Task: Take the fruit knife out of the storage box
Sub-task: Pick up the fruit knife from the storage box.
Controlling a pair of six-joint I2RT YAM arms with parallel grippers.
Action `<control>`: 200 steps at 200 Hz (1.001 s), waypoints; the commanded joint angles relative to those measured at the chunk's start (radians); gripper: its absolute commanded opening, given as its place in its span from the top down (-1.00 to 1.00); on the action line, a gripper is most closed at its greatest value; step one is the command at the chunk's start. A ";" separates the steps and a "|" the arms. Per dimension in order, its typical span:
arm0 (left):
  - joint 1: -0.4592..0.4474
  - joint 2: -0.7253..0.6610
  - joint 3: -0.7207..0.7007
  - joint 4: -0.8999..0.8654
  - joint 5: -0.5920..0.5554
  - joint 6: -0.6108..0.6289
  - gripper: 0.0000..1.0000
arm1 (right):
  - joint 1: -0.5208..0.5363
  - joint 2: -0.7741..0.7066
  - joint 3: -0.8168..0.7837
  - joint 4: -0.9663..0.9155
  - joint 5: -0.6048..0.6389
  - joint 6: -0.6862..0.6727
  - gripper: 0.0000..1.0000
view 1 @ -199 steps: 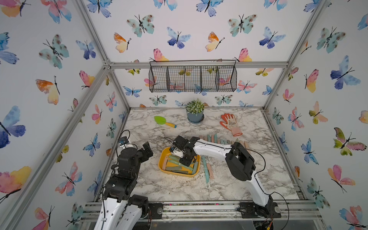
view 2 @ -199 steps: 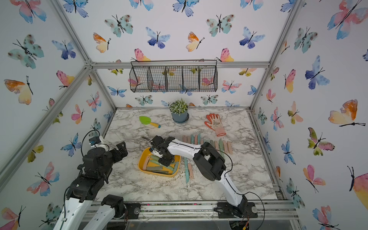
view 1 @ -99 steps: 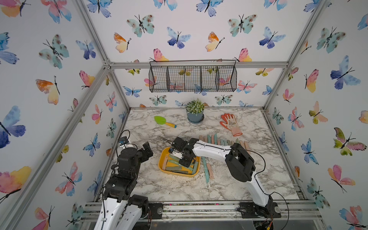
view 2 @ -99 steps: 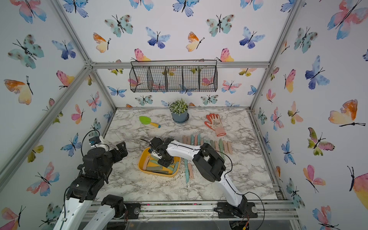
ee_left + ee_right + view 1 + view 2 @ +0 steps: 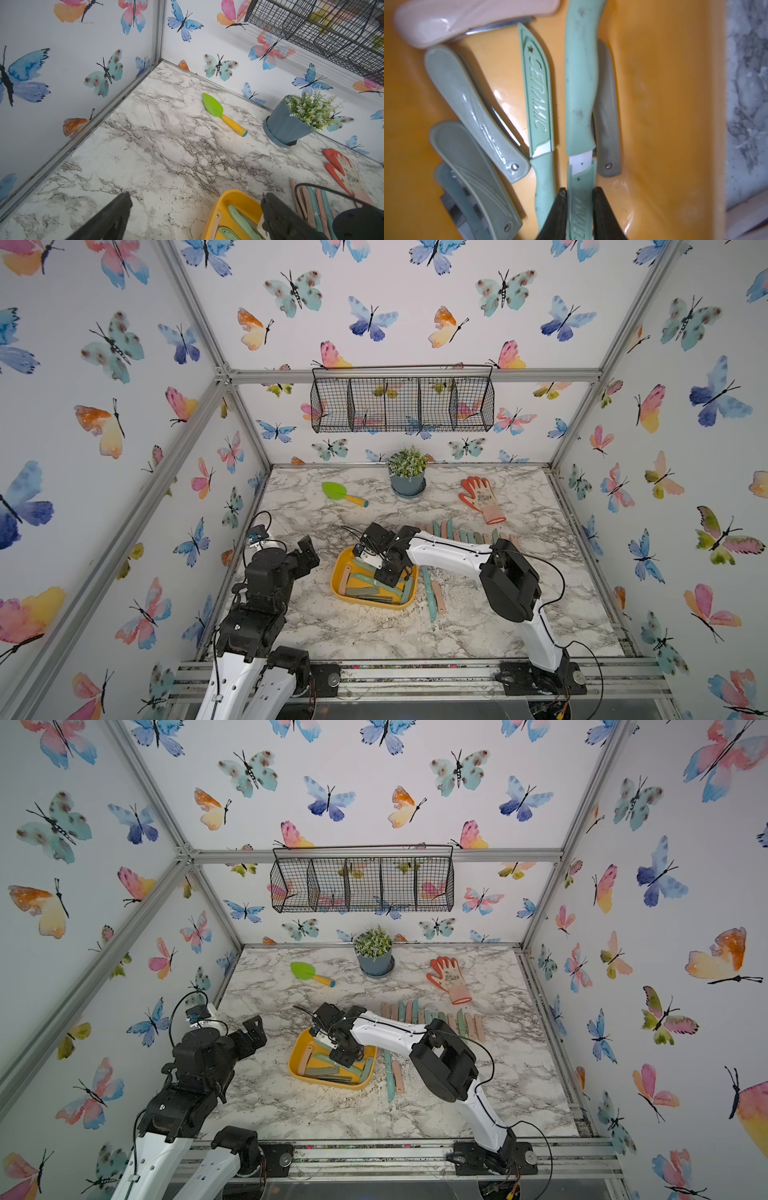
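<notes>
In a top view, the right gripper [image 5: 388,574] is down inside the storage box [image 5: 337,583], tips among the fruit knives [image 5: 365,591] piled there: mint, grey-green, one pink by the left wall. Jaw gap not readable from this angle. The left gripper [image 5: 310,551] hangs left of the box, clear of it. Two loose knives [image 5: 432,595], one teal and one pink, lie side by side on the marble table [image 5: 374,635] just right of the box. A knife row [image 5: 465,536] sits behind the right arm. Back of table: green trowel [image 5: 343,492], potted plant [image 5: 407,481], orange glove [image 5: 482,499]. Wire basket [image 5: 403,404] on the rear wall.
</notes>
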 commanded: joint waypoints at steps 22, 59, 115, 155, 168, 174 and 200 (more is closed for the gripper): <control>0.006 -0.005 0.007 0.002 -0.006 -0.004 -0.97 | 0.011 -0.067 -0.016 0.018 -0.005 0.015 0.56; 0.006 -0.005 0.007 0.002 -0.001 -0.003 -0.97 | 0.011 -0.099 -0.027 0.031 -0.009 0.040 0.56; 0.006 0.000 0.005 0.011 0.036 0.009 -0.97 | 0.011 -0.189 -0.084 0.049 0.010 0.120 0.56; 0.006 -0.002 0.005 0.014 0.057 0.015 -0.97 | 0.010 -0.281 -0.157 0.046 0.047 0.193 0.56; 0.005 -0.006 0.004 0.021 0.079 0.021 -0.97 | 0.007 -0.313 -0.185 0.034 0.068 0.225 0.55; 0.004 -0.009 0.002 0.027 0.098 0.028 -0.97 | 0.003 -0.330 -0.199 0.028 0.075 0.241 0.55; -0.004 -0.015 -0.005 0.056 0.200 0.077 -0.97 | -0.021 -0.419 -0.287 0.017 0.099 0.319 0.55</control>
